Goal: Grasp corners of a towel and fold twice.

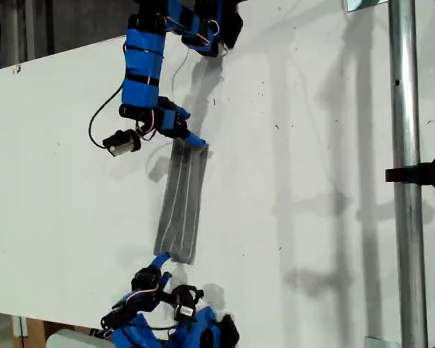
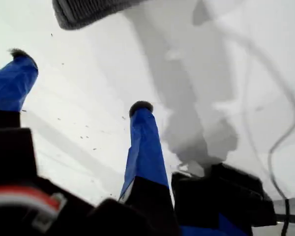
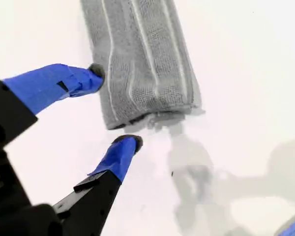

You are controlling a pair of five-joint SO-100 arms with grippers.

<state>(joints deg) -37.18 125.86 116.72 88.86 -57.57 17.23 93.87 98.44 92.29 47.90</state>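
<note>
Towel: the towel [image 1: 183, 199] lies flat on the white bench [image 1: 312, 145] as a long narrow strip, mid-bench and a little toward the exterior view's left. One blue arm stands at its far end and another at its near end.
Handling: you should find it soft, thin and light. It will likely sag and drag, and the stacked layers may slide apart.
Where to hold: take the layered corner [image 3: 110, 120] at the end edge and pinch all the layers together.
My second tool [image 3: 113, 107]: wide open and holding nothing. Its tips straddle that corner, and one fingertip [image 3: 96, 71] is just beside the cloth's side edge.
My first tool [image 2: 81, 81]: wide open and empty over bare bench, with a towel end ahead of its tips.
Surroundings: a metal pole [image 1: 404, 174] with a black clamp [image 1: 420, 174] stands well apart at the exterior view's right. A loose black cable [image 1: 94, 130] loops beside the far arm.
In the way: nothing lies on the cloth, so watch only that cable.
</note>
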